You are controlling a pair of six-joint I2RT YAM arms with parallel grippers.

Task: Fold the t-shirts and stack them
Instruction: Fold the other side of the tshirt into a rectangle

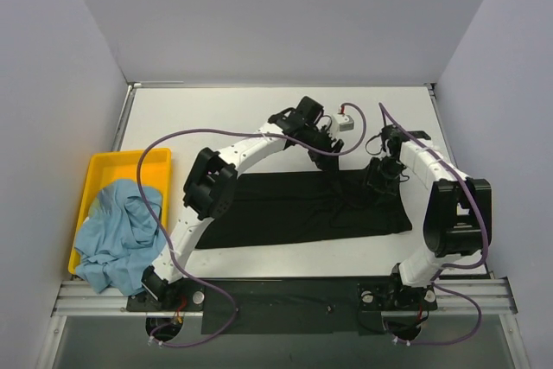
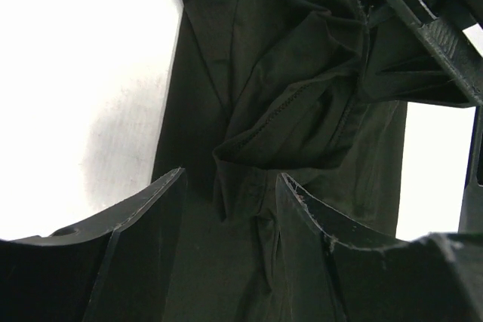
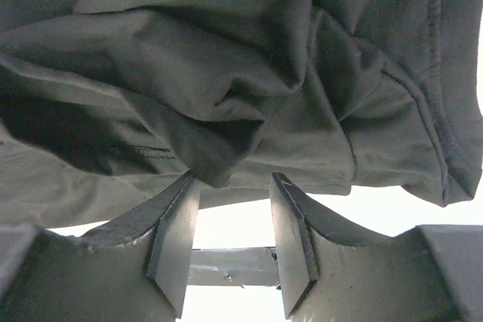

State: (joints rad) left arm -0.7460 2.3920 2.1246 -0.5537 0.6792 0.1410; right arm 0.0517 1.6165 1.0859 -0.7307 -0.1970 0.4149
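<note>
While the black tee (image 1: 285, 209) lies as a long band across the table (image 1: 216, 114) and the blue tee (image 1: 117, 226) sits heaped on the tray (image 1: 130, 157) at the left, I judge I am partway through folding the black one. Over a rumpled patch at its far right edge, the left gripper (image 2: 230, 175) stands part open with a fold of cloth between its jaws, and the right gripper (image 3: 234, 179) is part open, a peak of cloth at its tips but not pinched. Next, I think, I must grip the right end with both and carry it left over the band.
</note>
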